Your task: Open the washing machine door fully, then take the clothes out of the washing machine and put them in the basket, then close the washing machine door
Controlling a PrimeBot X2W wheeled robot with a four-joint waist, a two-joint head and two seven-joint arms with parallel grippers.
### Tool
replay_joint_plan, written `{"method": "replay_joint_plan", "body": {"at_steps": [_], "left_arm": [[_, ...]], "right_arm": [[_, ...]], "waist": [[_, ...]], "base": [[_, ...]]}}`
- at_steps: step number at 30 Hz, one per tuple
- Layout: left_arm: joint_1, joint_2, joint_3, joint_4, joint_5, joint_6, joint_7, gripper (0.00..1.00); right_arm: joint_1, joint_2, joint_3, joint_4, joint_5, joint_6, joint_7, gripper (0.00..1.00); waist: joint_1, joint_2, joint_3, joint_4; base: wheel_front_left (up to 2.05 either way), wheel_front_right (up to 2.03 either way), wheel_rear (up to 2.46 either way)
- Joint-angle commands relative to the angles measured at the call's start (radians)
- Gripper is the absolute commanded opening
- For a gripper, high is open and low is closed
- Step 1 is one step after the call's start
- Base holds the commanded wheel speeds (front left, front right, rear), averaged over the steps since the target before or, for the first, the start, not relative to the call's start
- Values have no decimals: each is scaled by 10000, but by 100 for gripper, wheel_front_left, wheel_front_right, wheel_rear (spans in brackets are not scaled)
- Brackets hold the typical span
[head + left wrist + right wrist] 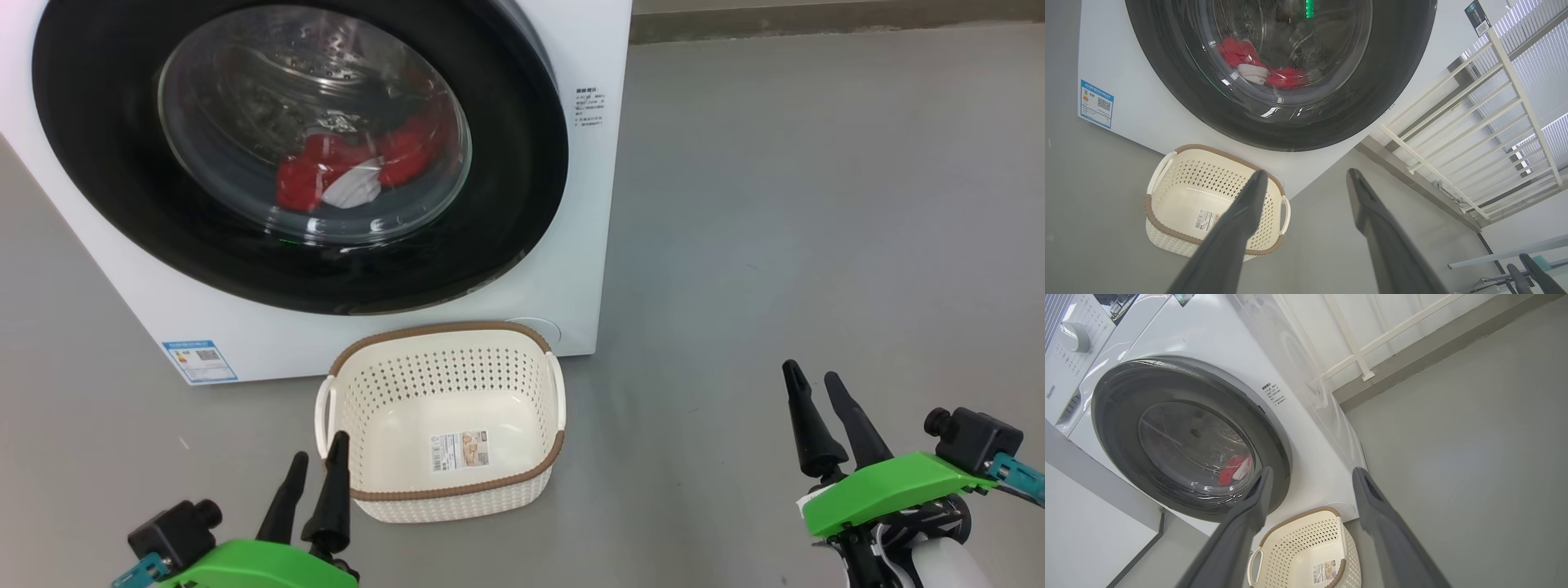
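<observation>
Your left gripper [320, 447] has its two dark fingers spread wide with nothing between them, and it hangs at the near left corner of the basket [445, 371]. Your right gripper [810, 371] is just as wide and holds nothing; it is well apart from the basket, out over the bare grey floor [816, 204] to the right. The cream basket sits upright on the floor just in front of the lower front edge of the washing machine [575, 286], toward its right corner. Its brown rim faces up, a white handle shows on each side and a paper label [461, 451] lies on its bottom. Behind it the washing machine door [522, 147] lies shut against the white front, its glossy black rim ringing the clear bowl window. Through that glass you see the clothes [326, 167] — a red bundle with a white part — lying low in the perforated steel drum. A small blue sticker [199, 361] sits at the machine's lower left front corner. In the left wrist view a white railing [1453, 122] stands beyond the machine.
</observation>
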Motion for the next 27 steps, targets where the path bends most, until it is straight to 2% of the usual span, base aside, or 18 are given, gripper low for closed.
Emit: {"method": "replay_joint_plan", "body": {"at_steps": [1,27], "left_arm": [[-512,163,121,-229,345,84,-130,100],[-960,215,-252,-292,3251,513,-874,100]], "right_arm": [[-527,-104,184,-308,-384,7,-150,100],[-1083,-172,419,-270,-3460,9,-888,100]], "waist": [[-1,0,3,-3],[-1,0,10,-87]], "base": [[0,0,0],[0,0,0]]}}
